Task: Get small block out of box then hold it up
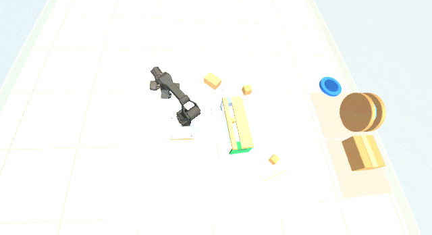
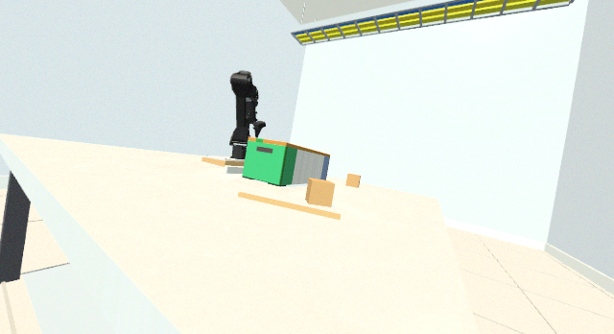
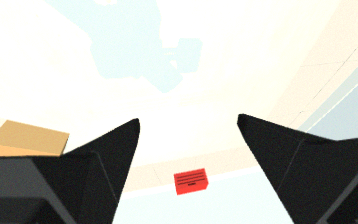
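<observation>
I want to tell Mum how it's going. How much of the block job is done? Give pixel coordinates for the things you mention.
Nothing looks done yet: the little orange block (image 1: 233, 120) seems to be still in the box (image 1: 244, 123) (image 2: 264, 166), seen through its top slot. Nothing is in hand: the claw (image 1: 165, 94) (image 2: 259, 129) (image 3: 189, 121) is open and empty. Left: get the block out the right end, pick it up and hold it still.
</observation>
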`<state>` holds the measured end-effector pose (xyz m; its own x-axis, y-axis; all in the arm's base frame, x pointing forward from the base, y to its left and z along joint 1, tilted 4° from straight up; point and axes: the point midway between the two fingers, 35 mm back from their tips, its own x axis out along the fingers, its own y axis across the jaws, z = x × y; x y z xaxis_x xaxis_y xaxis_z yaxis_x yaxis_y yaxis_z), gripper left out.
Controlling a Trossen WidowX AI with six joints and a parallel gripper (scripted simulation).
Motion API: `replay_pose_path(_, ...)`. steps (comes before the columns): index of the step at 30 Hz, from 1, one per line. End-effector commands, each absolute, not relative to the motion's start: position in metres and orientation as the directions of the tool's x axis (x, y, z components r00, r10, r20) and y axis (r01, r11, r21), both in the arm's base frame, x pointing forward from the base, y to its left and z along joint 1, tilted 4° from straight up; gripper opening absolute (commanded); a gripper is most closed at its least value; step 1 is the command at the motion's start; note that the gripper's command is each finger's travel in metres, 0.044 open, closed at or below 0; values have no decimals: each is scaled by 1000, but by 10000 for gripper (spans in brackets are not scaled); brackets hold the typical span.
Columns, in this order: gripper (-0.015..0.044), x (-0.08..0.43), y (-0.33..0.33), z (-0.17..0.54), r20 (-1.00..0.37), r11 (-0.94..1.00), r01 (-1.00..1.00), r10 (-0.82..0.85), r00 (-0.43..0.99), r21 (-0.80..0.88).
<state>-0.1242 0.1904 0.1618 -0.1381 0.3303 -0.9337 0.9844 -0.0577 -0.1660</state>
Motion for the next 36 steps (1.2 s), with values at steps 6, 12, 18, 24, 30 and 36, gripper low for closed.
replay_pose_path(6, 400, -77, 220, 160, -947, -389, 910, 320, -12, -143)
replay_pose_path(12, 400, -4, 242, 158, -959, -764, 636, 249, 134, -110)
replay_pose_path(18, 400, 76, 241, 158, -963, -977, 199, 128, 236, -81)
replay_pose_path(24, 400, 153, 213, 157, -962, -959, -279, -35, 269, -43)
replay_pose_path(30, 400, 220, 159, 154, -954, -726, -687, -200, 223, -8)
replay_pose_path(36, 400, 268, 86, 151, -937, -336, -942, -331, 107, 12)
